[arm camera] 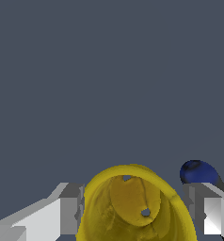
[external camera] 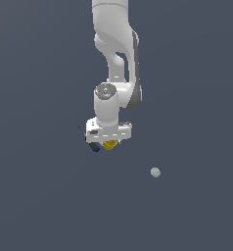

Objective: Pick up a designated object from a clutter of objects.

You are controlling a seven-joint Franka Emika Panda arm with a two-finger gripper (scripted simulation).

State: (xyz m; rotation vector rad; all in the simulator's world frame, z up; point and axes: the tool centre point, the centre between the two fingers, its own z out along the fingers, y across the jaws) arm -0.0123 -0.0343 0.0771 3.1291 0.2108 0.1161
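Mug (arm camera: pixel 132 207), yellow, sits btwn pincer (arm camera: pixel 135 209) fingers (arm camera: pixel 69 209), jaws apart, not clamped yet. Prob light, rigid, smooth-walled; best gripped across body. Screwdriver (arm camera: pixel 198 172) just beside mug.

The small mug (arm camera: pixel 132 207) is bright yellow along its rim, turning to a duller ochre with mottled patches inside, where two small grey spots show. The rounded end of the screwdriver handle (arm camera: pixel 197 172) is deep blue with a darker, near-black part beside it, and the gripper's fingers (arm camera: pixel 69 209) are white with mid-grey faces. The robot arm (external camera: pixel 113 59) is white with grey joint shading, the small ball (external camera: pixel 155 172) is pale grey, and the ground (external camera: pixel 40 196) is a plain slate blue-grey.
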